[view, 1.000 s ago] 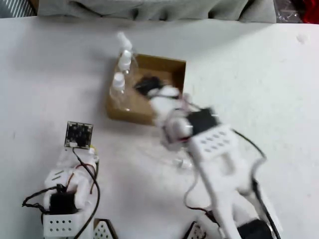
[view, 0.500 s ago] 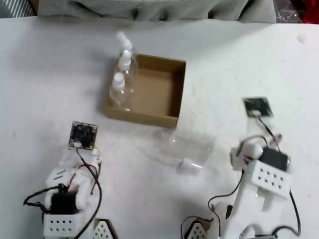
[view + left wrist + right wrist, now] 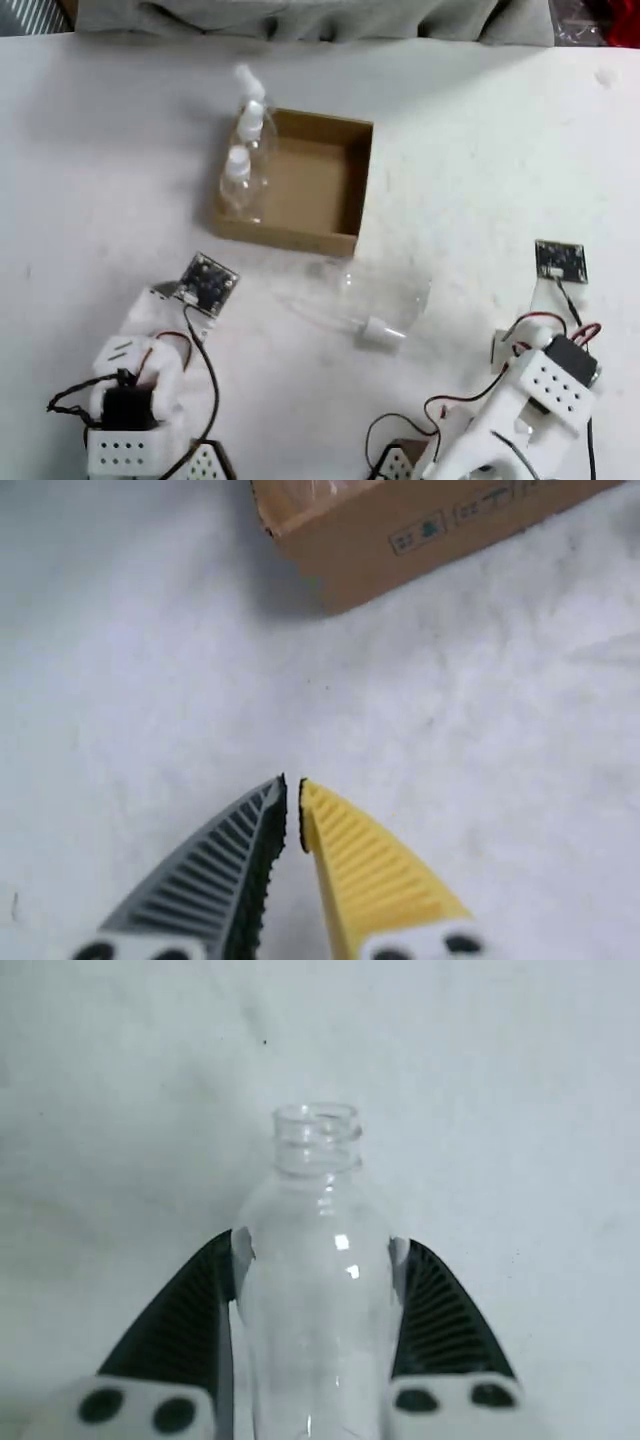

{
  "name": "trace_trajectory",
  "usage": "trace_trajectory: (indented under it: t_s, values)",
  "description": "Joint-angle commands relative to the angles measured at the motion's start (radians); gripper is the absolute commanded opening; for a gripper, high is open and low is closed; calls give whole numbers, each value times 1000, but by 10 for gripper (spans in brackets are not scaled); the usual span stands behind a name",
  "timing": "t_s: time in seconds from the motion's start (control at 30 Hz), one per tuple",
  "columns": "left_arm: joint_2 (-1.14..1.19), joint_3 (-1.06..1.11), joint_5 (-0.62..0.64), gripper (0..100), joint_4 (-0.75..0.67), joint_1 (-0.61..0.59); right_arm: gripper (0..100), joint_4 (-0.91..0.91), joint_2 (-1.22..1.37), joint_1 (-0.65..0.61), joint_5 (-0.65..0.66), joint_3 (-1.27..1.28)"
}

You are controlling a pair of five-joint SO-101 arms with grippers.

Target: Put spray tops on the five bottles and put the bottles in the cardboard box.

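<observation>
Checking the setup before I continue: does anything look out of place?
A clear bottle lies on its side on the table beside the box, with a spray top by it, attached or not I cannot tell. The right gripper holds an uncapped bottle.

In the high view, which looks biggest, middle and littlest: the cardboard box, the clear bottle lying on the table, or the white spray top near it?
1. cardboard box, clearly the largest.
2. clear bottle, lying on the table by the box.
3. white spray top, the smallest.
</observation>
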Motion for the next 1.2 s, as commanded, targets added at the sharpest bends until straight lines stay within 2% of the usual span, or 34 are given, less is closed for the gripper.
trace_trajectory:
  t_s: [0.0, 0.27, 0.47, 0.57, 0.77, 0.87, 1.0, 1.17]
  values:
    - [-5, 0, -12, 24, -15, 10, 19, -76, -19, 18, 17, 46]
    - [-2, -66, -12, 24, 14, 12, 19, -189, -13, 18, -31, 121]
    - [4, -218, -12, 24, 101, 24, 19, -189, -12, -22, -32, 129]
    - [94, -305, -20, 24, 112, 65, 19, -191, -12, -42, -32, 135]
    - [493, -420, -69, 24, 104, 305, 19, -193, -12, -47, -29, 138]
    - [633, -450, -180, 24, 100, 458, 19, -193, -12, -48, -29, 140]
    - [705, -410, -331, 24, 48, 650, 19, -193, -12, -48, -28, 141]
    - [707, -302, -473, 49, -69, 803, 19, -206, -12, -48, -28, 146]
